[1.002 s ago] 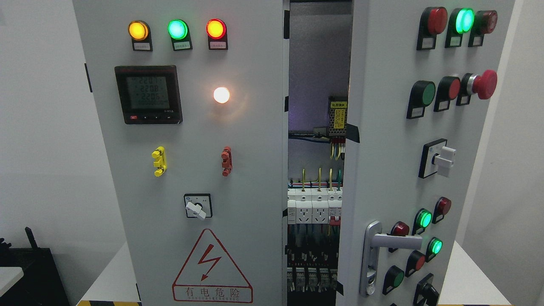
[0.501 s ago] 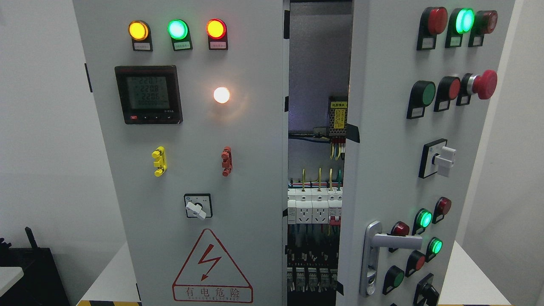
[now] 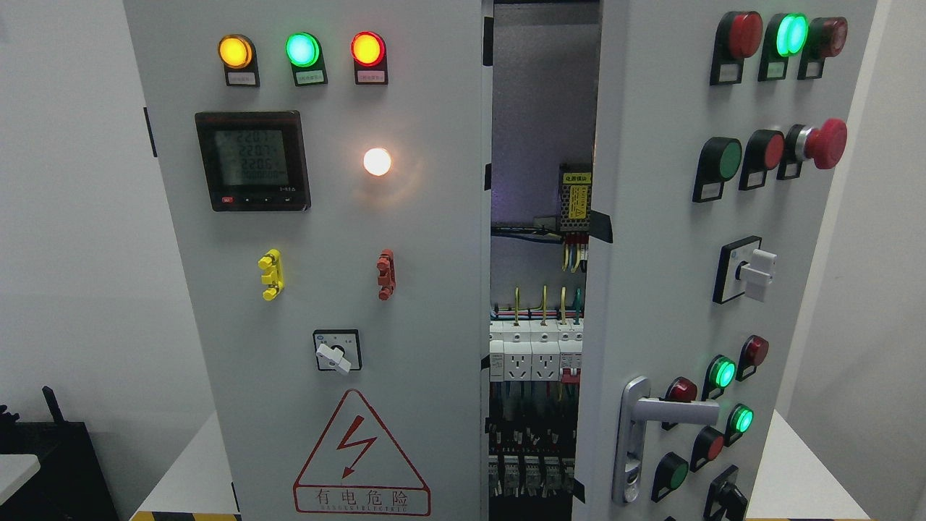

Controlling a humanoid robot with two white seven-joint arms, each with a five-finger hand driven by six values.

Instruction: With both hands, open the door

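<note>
A grey electrical cabinet is seen from the front, with neither robot hand in the picture, so whether the fingers are released or clenched cannot be told. The right door (image 3: 651, 239) stands partly swung outward — a tall gap is left between it and the left door (image 3: 427, 289), which lies flat and closed. Through the gap a row of white breakers (image 3: 534, 352) is shown, with yellow and green wires rising from them and a small yellow-labelled module (image 3: 576, 199) higher up, close to the right door's edge.

On the right door a silver lever handle (image 3: 669, 412) is mounted low down, its lever pointing to the right and level. Around it green and red indicator buttons are set, and a red mushroom button (image 3: 825, 143) juts out near the top, with a white rotary switch (image 3: 756, 273) at mid height.

On the left door three lit lamps are lined up — amber (image 3: 235, 51), green (image 3: 302, 49) and red (image 3: 367, 48) — above a digital meter (image 3: 252, 161) and a glowing white lamp (image 3: 377, 161). Lower down a red-bordered warning triangle (image 3: 359, 452) is placed. The cabinet is set on a white bench (image 3: 796, 470).
</note>
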